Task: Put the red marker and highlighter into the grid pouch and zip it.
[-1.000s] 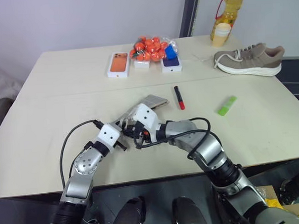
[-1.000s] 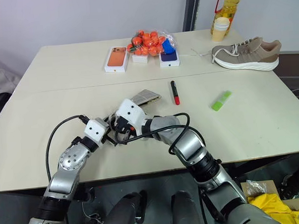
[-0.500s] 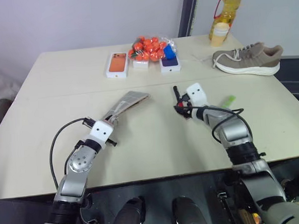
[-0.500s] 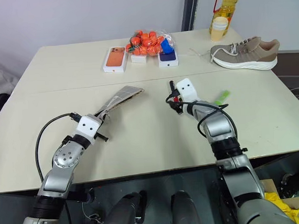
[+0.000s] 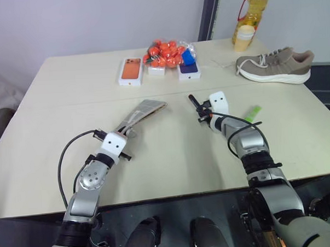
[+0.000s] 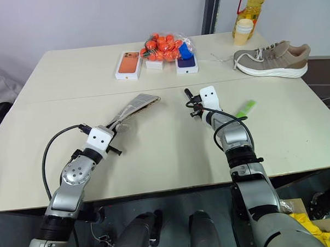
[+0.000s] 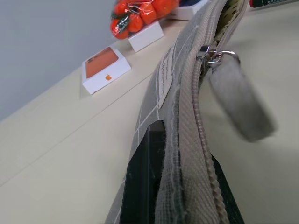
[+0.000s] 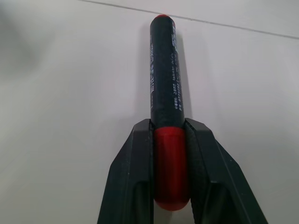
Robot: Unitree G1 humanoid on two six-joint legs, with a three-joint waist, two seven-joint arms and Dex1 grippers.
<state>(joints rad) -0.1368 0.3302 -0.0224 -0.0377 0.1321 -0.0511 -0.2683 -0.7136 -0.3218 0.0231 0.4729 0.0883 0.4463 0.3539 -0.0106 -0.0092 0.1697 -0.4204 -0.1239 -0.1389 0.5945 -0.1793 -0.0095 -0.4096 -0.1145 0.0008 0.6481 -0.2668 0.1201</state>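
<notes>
The grid pouch [image 5: 142, 111], grey with white lines, slants up off the table with its near end in my left gripper [image 5: 123, 135], which is shut on it. In the left wrist view the pouch's zipper edge [image 7: 187, 107] runs between the black fingers [image 7: 145, 177], and the pale cord pull [image 7: 238, 107] hangs beside it. My right gripper [image 8: 170, 140] is shut on the red end of the red marker [image 8: 166, 70], whose black barrel points away from the fingers. In the head views that gripper [image 5: 203, 114] is mid-table, right of the pouch. The green highlighter [image 5: 252, 114] lies flat just right of it.
At the back of the table stand an orange phone box [image 5: 131, 71], a bag of orange balls [image 5: 166, 51] and a blue box [image 5: 189, 71]. A beige shoe [image 5: 275, 65] and an oil bottle [image 5: 249, 13] sit at the back right.
My right arm swung from the pouch, out to the right and forward, to the marker and shut on its red end. The left gripper kept its hold on the pouch.
</notes>
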